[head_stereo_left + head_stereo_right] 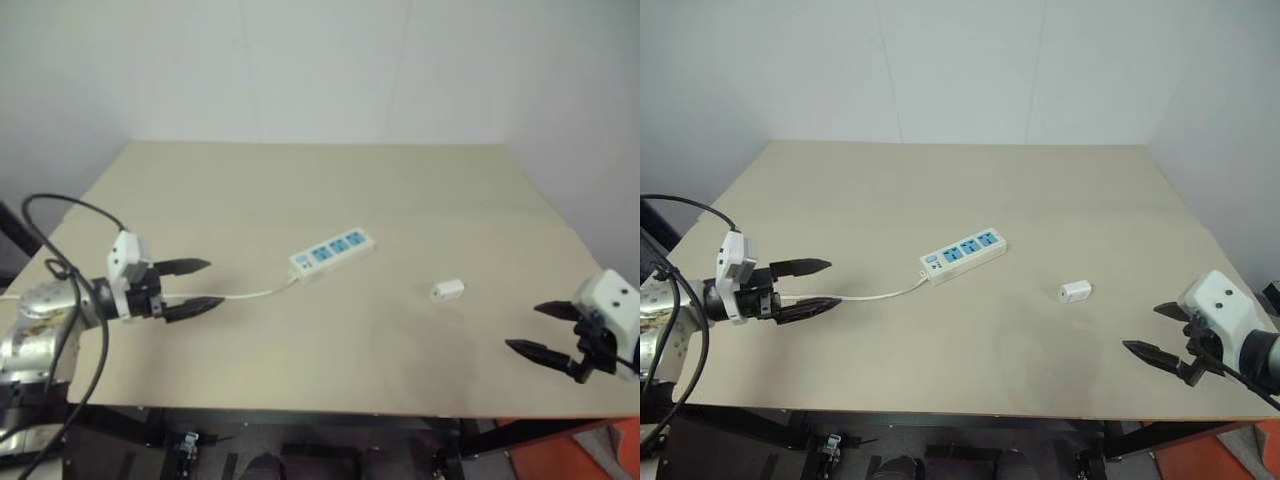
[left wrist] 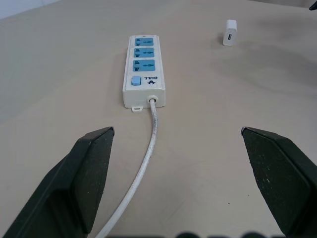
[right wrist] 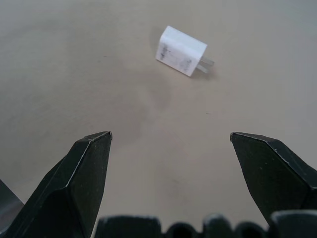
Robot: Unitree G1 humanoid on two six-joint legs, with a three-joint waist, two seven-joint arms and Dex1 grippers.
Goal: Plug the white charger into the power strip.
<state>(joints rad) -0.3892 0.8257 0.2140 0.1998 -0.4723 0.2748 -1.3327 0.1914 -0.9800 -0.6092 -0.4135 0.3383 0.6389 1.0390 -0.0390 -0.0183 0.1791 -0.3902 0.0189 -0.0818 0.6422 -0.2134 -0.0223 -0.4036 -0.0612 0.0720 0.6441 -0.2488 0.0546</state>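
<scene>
I am only getting ready, I think, because nothing is being held and the plugging-in is not yet done. My right gripper (image 1: 548,331) is hanging over the near right side of the table (image 1: 300,180) with its two black fingers wide apart and nothing between them. My left gripper (image 1: 203,285) is hanging over the near left side, also spread wide and holding nothing, with the thin white cord (image 1: 250,294) running under it. The white charger (image 3: 181,50) is lying flat on the table, a little way in front of my right gripper and well apart from the power strip (image 1: 332,254). It is a small white block with rounded corners, and two little metal prongs are sticking out of one end. The power strip is lying slantwise in the middle of the table, a long white bar showing three blue socket faces and a blue button near the cord end. Next, I am thinking my right gripper needs to go down around the charger and pinch its sides, keeping the prongs free. My left gripper may need to hold the strip so it is not sliding.
</scene>
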